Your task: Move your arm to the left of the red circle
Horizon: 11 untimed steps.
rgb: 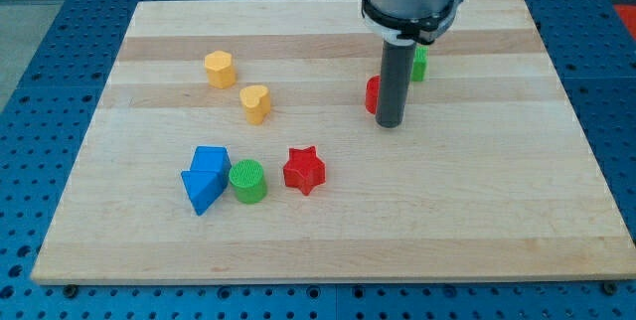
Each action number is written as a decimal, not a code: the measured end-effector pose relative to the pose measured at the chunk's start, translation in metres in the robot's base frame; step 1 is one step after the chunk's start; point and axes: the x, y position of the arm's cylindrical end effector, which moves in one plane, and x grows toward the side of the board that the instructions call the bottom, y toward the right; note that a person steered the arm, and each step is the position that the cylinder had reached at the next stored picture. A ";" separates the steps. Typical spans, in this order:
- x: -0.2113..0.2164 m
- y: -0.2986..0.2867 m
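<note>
on the wooden board, everything is placed from the red star block. the green cylinder block lies just to the star's left in the view, and the two blue blocks sit touching each other beyond that cylinder. a yellow heart block and a yellow hexagon block lie up and left of the star. my tip stands up and right of the star, with the red circle block partly hidden behind the rod and a green block further up right.
</note>
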 end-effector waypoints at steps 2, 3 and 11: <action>0.000 -0.019; 0.002 -0.059; -0.055 -0.071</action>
